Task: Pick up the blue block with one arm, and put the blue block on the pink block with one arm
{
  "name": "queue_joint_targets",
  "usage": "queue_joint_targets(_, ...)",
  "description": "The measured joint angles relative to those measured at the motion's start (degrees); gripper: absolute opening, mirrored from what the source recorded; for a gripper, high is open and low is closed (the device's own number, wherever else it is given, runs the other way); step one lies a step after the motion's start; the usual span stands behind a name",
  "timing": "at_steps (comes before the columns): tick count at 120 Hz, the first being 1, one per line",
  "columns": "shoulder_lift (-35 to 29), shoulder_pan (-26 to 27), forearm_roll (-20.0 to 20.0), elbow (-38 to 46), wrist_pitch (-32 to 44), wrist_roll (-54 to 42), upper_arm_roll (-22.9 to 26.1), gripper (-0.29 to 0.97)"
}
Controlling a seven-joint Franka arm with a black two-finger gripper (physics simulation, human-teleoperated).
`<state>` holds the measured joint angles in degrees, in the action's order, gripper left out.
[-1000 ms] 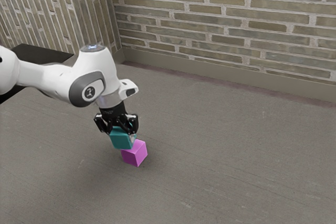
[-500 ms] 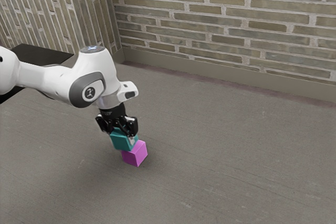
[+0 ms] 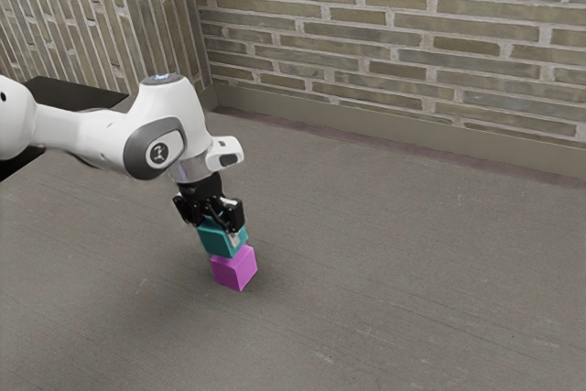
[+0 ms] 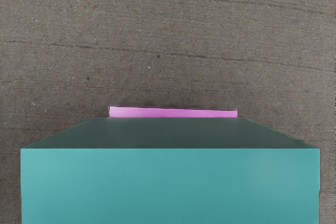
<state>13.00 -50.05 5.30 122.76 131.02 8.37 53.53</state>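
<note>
Exterior view: gripper [image 3: 220,222] clamped on blue block [image 3: 222,240], right above pink block [image 3: 233,269] (contact unclear) — best to center it, settle it flat, then open gently so it doesn't slide off.

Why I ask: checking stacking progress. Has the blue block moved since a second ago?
Yes. The blue block shifted toward the exterior view's right, ending more squarely above the unmoved pink block.

Matt, smooth blue block [image 4: 168,182]; pink block [image 3: 233,270] likewise; table [image 3: 412,272] rough, perhaps concrete.
</note>
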Motion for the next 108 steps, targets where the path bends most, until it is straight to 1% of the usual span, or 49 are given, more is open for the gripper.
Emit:
queue_joint_targets(24,0.44,0.0,-0.08,-0.38,-0.78,-1.37,-0.25,0.39)
queue_joint_targets(48,1.03,0.04,-1.55,-1.2,-1.18,-1.2,-0.5,0.39)
queue_joint_targets(96,3.12,0.25,-1.65,-1.97,-1.92,-0.63,-0.84,0.39)
queue_joint_targets(100,3.24,0.72,-1.63,-1.97,-1.96,-0.6,-1.5,0.39)
queue_joint_targets(108,3.34,3.1,-1.57,-2.52,-2.36,-0.55,-4.33,0.39)
